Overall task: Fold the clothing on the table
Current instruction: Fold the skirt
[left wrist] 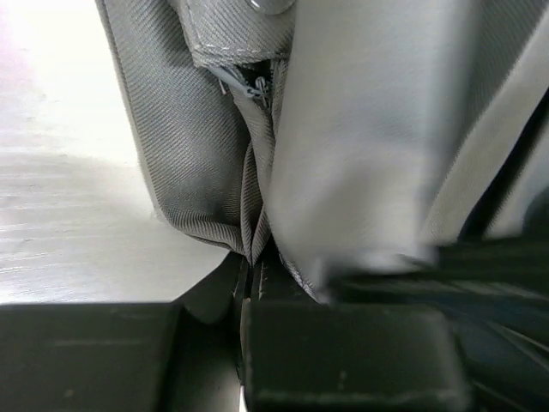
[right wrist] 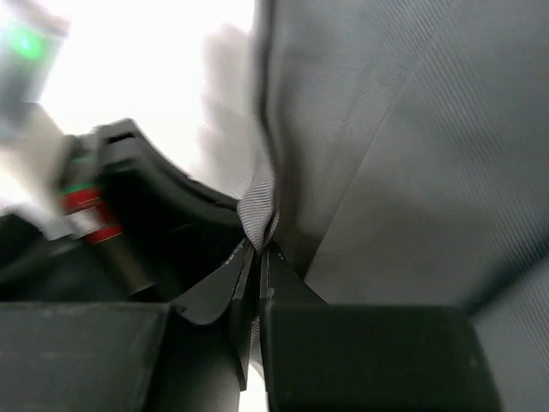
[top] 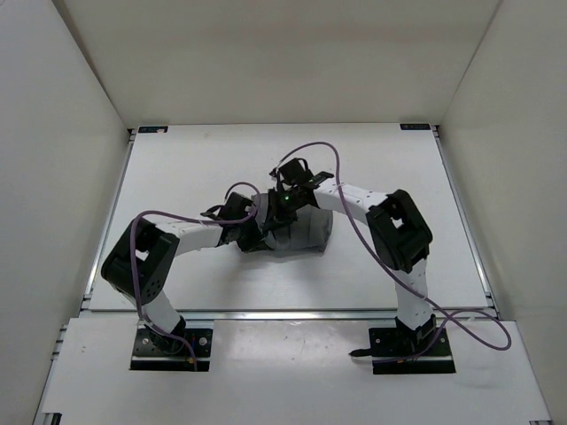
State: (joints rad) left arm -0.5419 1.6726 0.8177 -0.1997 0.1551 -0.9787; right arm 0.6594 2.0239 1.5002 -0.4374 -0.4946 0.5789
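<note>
Left pincer (left wrist: pixel 254 287) clamped on fold of clothing (left wrist: pixel 360 154), below zip (left wrist: pixel 247 86). Right pincer (right wrist: pixel 257 257) clamped on cloth edge. Both arms bent inward, elbows out at 8 and 3 o'clock of clothing, wrists meeting at its 10 o'clock side. Clothing bunched mid-table (top: pixel 195 168).

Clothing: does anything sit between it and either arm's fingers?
Nothing visible. The left fingers are shut directly on a fold of the clothing beside its zipper, and the right fingers pinch another fabric edge.
</note>
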